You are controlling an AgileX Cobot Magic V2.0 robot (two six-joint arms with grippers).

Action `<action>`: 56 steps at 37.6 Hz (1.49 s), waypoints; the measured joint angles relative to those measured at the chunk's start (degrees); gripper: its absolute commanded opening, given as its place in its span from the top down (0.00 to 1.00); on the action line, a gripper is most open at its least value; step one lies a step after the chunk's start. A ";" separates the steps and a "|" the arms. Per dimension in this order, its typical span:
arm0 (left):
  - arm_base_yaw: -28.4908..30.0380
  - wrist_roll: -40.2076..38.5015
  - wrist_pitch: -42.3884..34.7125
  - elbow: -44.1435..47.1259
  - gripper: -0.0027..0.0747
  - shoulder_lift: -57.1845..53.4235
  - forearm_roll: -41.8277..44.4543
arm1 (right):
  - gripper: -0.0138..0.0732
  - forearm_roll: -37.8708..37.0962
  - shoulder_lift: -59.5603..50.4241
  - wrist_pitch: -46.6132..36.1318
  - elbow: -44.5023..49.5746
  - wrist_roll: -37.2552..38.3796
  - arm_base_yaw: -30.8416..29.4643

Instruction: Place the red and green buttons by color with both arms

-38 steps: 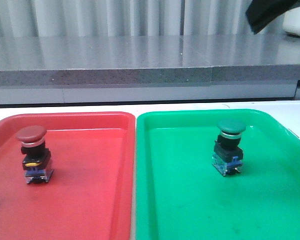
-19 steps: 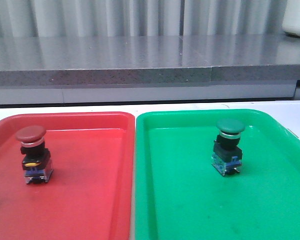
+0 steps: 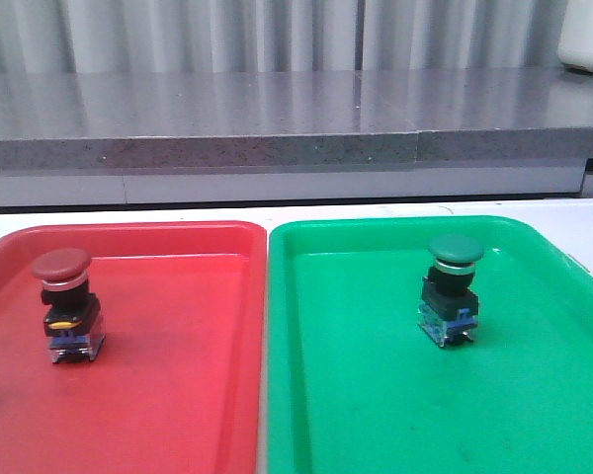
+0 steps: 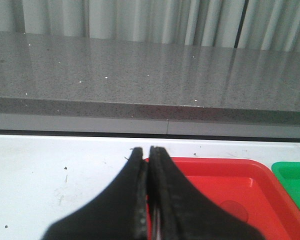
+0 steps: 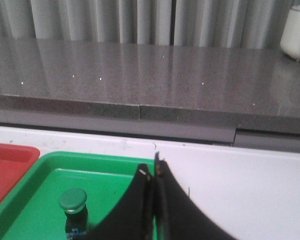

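Pressing its two black fingers flat together with nothing between them, the left gripper [image 4: 149, 150] hangs above the white table [image 4: 50, 175], its tips over the far rim of the red tray [image 4: 215, 172]. The right gripper [image 5: 152, 167] is likewise closed on nothing (only a hairline seam shows between its fingers), held above the far rim of the green tray [image 5: 35, 185], with the green button [image 5: 73, 210] standing in that tray below and to one side of it. Neither arm appears in the front view.

In the front view the red button [image 3: 67, 306] stands upright in the red tray, toward 9 o'clock of the tray floor and apart from every rim. The green button stands upright in the green tray, toward 1 o'clock from that tray's middle, also clear of the rims. The trays lie side by side, their long edges just beside each other. Beyond them, at 12 o'clock, runs a grey ledge [image 3: 277, 109] backed by pale curtains [image 3: 227, 35].
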 measured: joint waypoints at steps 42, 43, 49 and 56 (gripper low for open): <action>0.00 0.00 0.00 0.00 0.99 0.00 0.00 | 0.92 0.00 -2.38 0.00 0.00 0.00 0.00; 0.00 0.00 0.00 0.00 0.99 0.00 0.00 | 0.92 0.00 -2.38 0.00 0.00 0.00 0.00; 0.00 0.00 0.00 0.00 0.99 0.00 0.00 | 0.92 0.00 -2.38 0.00 0.00 0.00 0.00; 0.00 0.00 -2.08 2.77 0.99 -1.96 0.00 | 0.92 0.00 -2.38 0.00 0.00 0.00 0.00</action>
